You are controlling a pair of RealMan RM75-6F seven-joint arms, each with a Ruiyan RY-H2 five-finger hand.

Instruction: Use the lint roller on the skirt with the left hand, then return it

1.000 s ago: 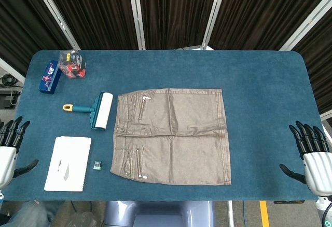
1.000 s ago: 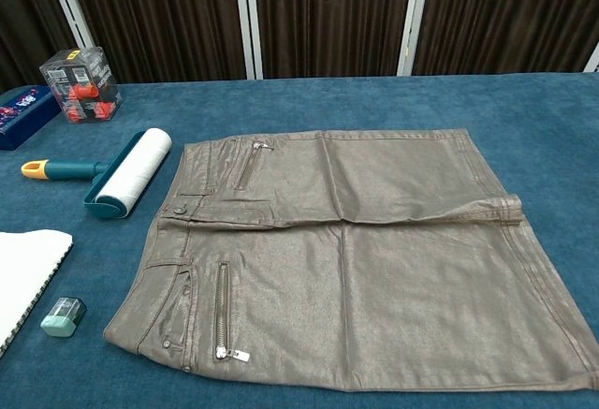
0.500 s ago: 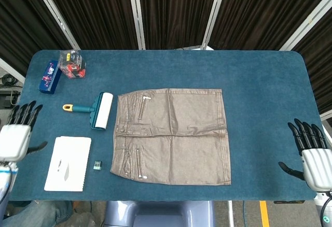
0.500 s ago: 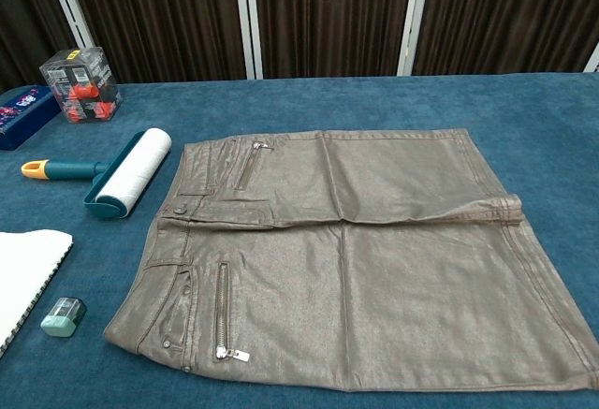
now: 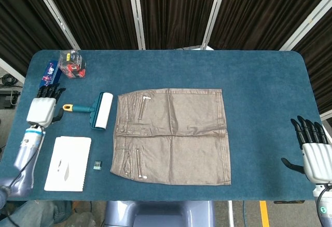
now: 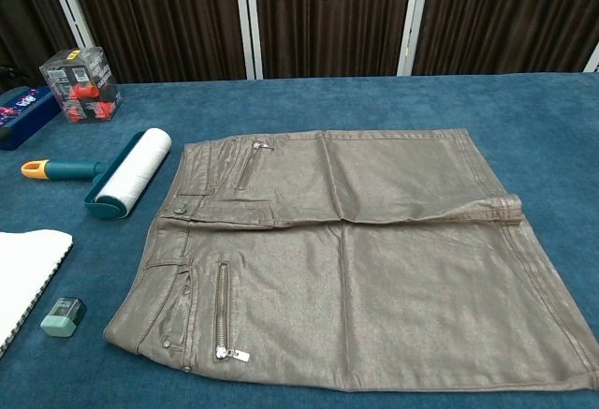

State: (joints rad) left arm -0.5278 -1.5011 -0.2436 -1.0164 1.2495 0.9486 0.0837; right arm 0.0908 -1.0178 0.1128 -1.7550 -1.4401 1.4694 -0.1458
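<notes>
A brown skirt (image 5: 172, 135) (image 6: 346, 250) lies flat in the middle of the blue table (image 5: 259, 81). Just left of it rests the lint roller (image 5: 95, 110) (image 6: 114, 181), with a white roll, a teal frame and a yellow-tipped handle pointing left. In the head view my left hand (image 5: 42, 107) hovers open just left of the handle's yellow tip, not touching it. My right hand (image 5: 314, 151) is open at the table's right front corner, far from the skirt. The chest view shows only my left hand's black fingertips, at the left edge by the blue box.
A white notebook (image 5: 68, 163) (image 6: 23, 273) and a small teal sharpener (image 5: 97, 165) (image 6: 64, 316) lie in front of the roller. A blue box (image 5: 50, 75) and a clear box with red items (image 5: 73, 64) (image 6: 82, 83) stand at the back left.
My left hand has moved forward over the table from the left front corner, up to the roller's handle. The right hand has shifted slightly forward.
</notes>
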